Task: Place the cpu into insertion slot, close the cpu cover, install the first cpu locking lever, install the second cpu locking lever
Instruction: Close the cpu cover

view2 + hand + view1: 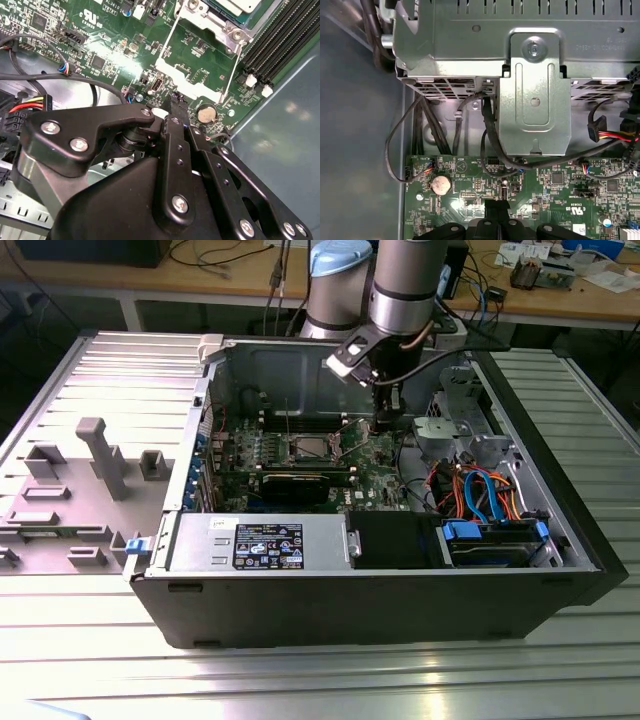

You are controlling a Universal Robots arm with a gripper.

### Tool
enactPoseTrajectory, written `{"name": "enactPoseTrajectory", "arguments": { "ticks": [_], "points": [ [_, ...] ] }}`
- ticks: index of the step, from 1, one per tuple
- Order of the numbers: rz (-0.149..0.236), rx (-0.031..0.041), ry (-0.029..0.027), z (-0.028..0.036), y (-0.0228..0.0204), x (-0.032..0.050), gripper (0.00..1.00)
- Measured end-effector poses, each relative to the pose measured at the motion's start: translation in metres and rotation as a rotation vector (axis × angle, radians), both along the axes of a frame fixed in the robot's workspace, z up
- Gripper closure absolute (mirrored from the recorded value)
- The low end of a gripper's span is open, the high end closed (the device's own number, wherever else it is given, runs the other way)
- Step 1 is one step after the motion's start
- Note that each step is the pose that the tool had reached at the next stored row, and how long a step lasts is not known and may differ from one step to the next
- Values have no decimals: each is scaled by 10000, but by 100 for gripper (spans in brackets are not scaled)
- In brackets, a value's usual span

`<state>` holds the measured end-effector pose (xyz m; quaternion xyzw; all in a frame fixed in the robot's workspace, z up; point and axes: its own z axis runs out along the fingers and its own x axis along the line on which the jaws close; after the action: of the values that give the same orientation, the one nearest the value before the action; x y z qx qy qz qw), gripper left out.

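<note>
Fingers (pixel 174 105) pressed together, tips poised over the green motherboard (pixel 200 72) just beside the coin battery (pixel 205 114).

The cpu (pixel 309 447), a flat dull-silver square, lies level inside the insertion slot (pixel 293 452). The cpu cover (pixel 188 83), a thin silvery window frame, stands open at the slot's three o'clock edge in the exterior view.
</note>
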<state>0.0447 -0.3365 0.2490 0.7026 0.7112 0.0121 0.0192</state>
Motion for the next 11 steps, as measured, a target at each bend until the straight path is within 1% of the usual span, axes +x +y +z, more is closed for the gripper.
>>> {"name": "enactPoseTrajectory", "arguments": {
  "ticks": [4,11],
  "points": [
    [3,2,0,-2,0,-22,89],
    [3,2,1,-2,0,-30,89]
  ]
}}
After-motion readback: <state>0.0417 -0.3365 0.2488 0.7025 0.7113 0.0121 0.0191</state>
